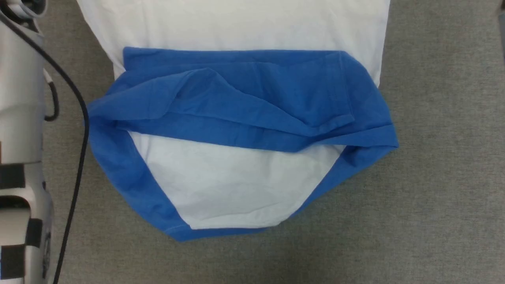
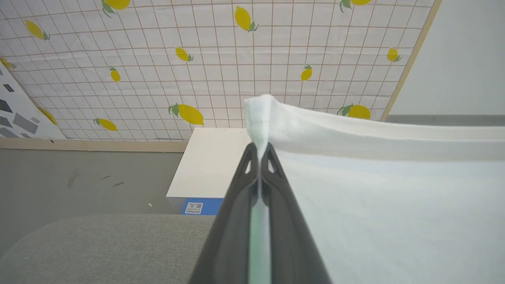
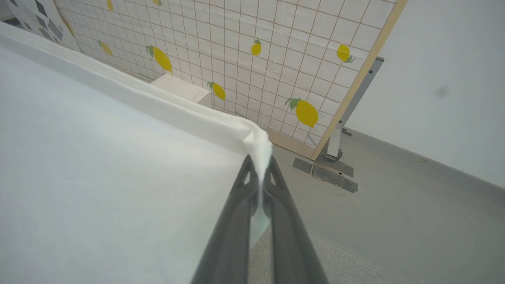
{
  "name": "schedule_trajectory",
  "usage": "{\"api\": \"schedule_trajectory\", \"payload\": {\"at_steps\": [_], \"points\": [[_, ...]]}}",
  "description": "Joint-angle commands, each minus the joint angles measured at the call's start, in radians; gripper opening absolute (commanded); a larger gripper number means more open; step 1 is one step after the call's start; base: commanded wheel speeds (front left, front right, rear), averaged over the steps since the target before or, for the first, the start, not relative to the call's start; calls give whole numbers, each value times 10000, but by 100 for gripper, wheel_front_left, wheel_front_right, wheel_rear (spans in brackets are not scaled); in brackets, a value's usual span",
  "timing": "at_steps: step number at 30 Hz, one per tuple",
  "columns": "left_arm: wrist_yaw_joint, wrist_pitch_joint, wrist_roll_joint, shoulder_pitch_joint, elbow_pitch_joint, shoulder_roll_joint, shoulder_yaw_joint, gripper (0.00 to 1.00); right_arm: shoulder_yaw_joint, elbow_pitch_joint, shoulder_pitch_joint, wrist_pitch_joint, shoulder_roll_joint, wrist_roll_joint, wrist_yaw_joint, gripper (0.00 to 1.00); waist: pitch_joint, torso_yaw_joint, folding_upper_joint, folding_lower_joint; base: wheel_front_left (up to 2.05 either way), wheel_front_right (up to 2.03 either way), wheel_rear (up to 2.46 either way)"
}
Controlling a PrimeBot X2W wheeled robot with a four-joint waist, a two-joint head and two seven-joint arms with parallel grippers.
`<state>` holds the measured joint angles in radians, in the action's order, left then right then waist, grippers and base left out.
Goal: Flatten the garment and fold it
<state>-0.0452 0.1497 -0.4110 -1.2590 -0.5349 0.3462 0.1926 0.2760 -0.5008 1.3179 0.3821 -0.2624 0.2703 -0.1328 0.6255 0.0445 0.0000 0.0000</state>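
The garment [image 1: 244,102] lies spread on the grey tabletop [image 1: 442,177], taking up the centre of the head view. Its white body runs off the top edge, a rumpled blue band crosses the middle, and below that a white panel edged in blue curves down to lower centre. A pale arm [image 1: 19,118] with a black cable [image 1: 81,130] stands along the left edge.

In the left wrist view the left jaws are closed on a raised white hem [image 2: 260,114] at centre frame, with cloth stretching away to the right. Behind are a white box [image 2: 205,165], a lemon-print screen [image 2: 236,59] and the floor [image 2: 79,177].

In the right wrist view the right jaws pinch a white corner [image 3: 258,146] at centre, with cloth filling the left side.
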Motion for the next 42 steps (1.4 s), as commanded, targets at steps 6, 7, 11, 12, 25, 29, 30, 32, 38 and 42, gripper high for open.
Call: {"api": "schedule_trajectory", "payload": {"at_steps": [6, 7, 11, 12, 25, 29, 30, 32, 38, 42], "points": [[574, -883, -496, 1513, -75, -134, -89, 0, 678, 83, -1659, -450, -175, 1036, 21, 0, -1676, 216, 0, 0, 0, 0, 0], [650, -985, -576, 1914, -16, -154, -83, 0, 801, 175, -2012, -517, -293, 1223, 21, 0, -1998, 257, 0, 0, 0, 0, 0], [910, -1327, -823, 3555, 543, -100, -60, 0, 1096, 599, -3325, -575, -665, 1869, 21, 0, -3057, 329, 0, 0, 0, 0, 0], [954, -1333, -919, 3967, 713, -93, -67, 0, 1120, 705, -3615, -568, -742, 1989, 21, 0, -3260, 336, 0, 0, 0, 0, 0], [256, -1076, -1799, 9554, 3986, -278, -208, 0, 243, 2014, -7971, -251, -878, 3103, 21, 0, -5225, 401, 0, 0, 0, 0, 0], [-96, -1158, -2033, 10886, 4510, -451, -343, 0, -134, 2316, -8954, -85, -665, 2985, 21, 0, -5431, 309, 0, 0, 0, 0, 0], [-178, -1181, -2073, 11229, 4604, -488, -363, 0, -204, 2396, -9203, -16, -616, 2926, 21, 0, -5473, 293, 0, 0, 0, 0, 0], [-276, -1202, -2181, 11788, 4688, -584, -367, 0, -306, 2515, -9672, 131, -511, 2862, 21, 0, -5569, 281, 0, 0, 0, 0, 0], [-343, -1013, -2342, 12837, 4266, -728, -127, 0, -519, 2697, -10962, 517, -284, 2621, 21, 0, -5715, 301, 0, 0, 0, 0, 0], [-322, -916, -2445, 13004, 3557, -887, 38, 0, -491, 2469, -11536, 727, -171, 2323, 21, 0, -5734, 304, 0, 0, 0, 0, 0]]}}
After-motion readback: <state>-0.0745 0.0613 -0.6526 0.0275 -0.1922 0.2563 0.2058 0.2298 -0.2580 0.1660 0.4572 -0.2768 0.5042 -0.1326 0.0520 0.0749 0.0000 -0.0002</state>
